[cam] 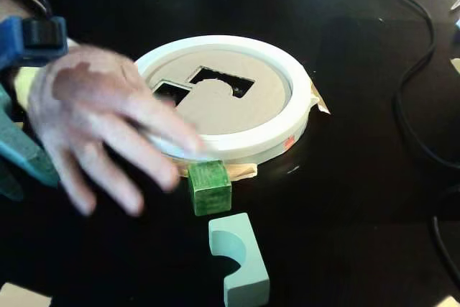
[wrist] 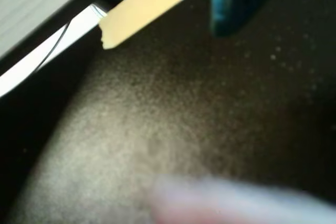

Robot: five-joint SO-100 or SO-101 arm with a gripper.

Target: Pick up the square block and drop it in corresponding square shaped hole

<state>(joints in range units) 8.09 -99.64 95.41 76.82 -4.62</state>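
- Blue plastic pincer (cam: 21, 152) sits at the left edge of the fixed view, largely hidden behind a blurred human hand (cam: 108, 124); it is wide apart.
- Green wooden square block (cam: 210, 187) rests on the black desk (cam: 345, 199), just near of the white round sorter tray (cam: 287, 70), touching nothing but the desk, right of the hand's fingertips.
- Cardboard-coloured lid of the tray carries a square hole (cam: 169, 92) at its left and another cutout (cam: 223, 81) beside it.
- Pale teal arch-shaped block (cam: 244, 267) lies nearer still, below the green block.
- Black cable (cam: 413, 70) curves along the right.
- Wrist view is blurred, showing dark desk and a strip of tan tape (wrist: 139, 10).
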